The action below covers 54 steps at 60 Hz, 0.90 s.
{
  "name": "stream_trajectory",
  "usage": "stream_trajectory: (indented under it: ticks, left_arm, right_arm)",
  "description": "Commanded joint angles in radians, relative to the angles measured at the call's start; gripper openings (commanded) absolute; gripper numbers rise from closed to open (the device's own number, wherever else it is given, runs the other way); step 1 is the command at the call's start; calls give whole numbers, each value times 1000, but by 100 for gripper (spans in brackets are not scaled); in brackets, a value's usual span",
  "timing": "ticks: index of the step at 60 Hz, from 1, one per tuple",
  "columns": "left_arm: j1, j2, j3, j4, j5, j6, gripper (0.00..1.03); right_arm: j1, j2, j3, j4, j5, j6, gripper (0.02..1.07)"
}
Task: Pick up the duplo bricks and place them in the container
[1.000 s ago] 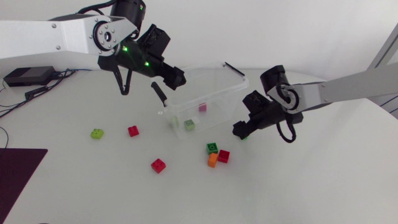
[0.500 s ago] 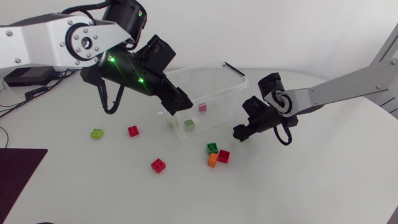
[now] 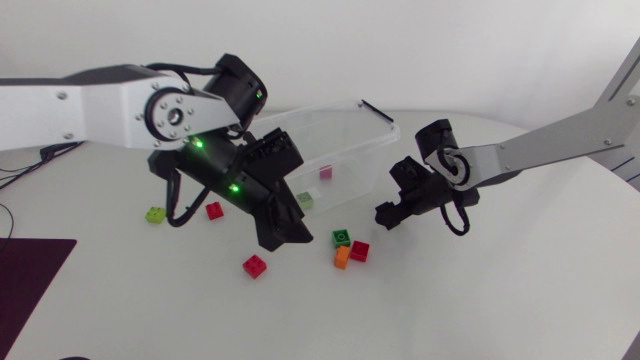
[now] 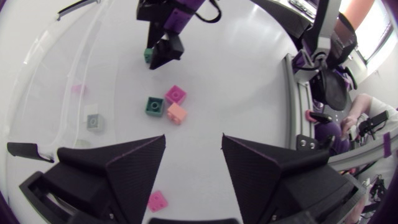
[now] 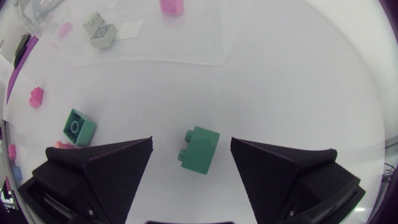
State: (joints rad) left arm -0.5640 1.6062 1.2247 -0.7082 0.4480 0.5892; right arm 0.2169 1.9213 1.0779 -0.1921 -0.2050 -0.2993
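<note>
My left gripper (image 3: 277,228) hangs open and empty over the table in front of the clear container (image 3: 372,138). A red brick (image 3: 254,265) lies just below it, showing pink (image 4: 157,200) between the fingers in the left wrist view. A green (image 3: 341,237), an orange (image 3: 342,257) and a red brick (image 3: 359,250) cluster ahead of it. My right gripper (image 3: 388,213) is low at the container's right, open, with a green brick (image 5: 199,149) lying on the table between its fingers, untouched. A grey-green brick (image 3: 304,200) and a pink brick (image 3: 325,172) lie in the container.
A light green brick (image 3: 155,214) and another red brick (image 3: 214,210) lie at the left of the table. A dark mat (image 3: 25,275) covers the front left corner. The container's black lid edge (image 3: 377,109) sticks out at its far side.
My left arm has swung from above the container down and forward, to just over the red brick. The right gripper has hardly moved.
</note>
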Motion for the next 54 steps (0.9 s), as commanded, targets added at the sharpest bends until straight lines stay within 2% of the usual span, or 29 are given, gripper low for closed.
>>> stream_trajectory:
  ticks: [1, 13, 33, 45, 49, 54]
  left_arm:
    - [7, 50, -40, 53, -37, 27, 45]
    - [49, 133, -27, 194, -120, 9, 45]
    - [118, 184, 21, 302, -192, 3, 45]
    - [133, 199, 18, 400, -258, -6, 45]
    - [142, 199, 1, 469, -292, -12, 45]
    - [151, 199, -5, 490, -305, -14, 45]
  right_arm:
    - [-14, 10, -26, 8, -2, -14, 93]
    - [-17, 5, -35, 10, -4, -26, 93]
    - [-17, -7, -42, 11, -5, -35, 93]
    - [-10, -7, -45, 11, -5, -37, 93]
    - [-10, -8, -50, 11, -5, -37, 93]
    - [-11, -18, -55, 11, -5, -38, 93]
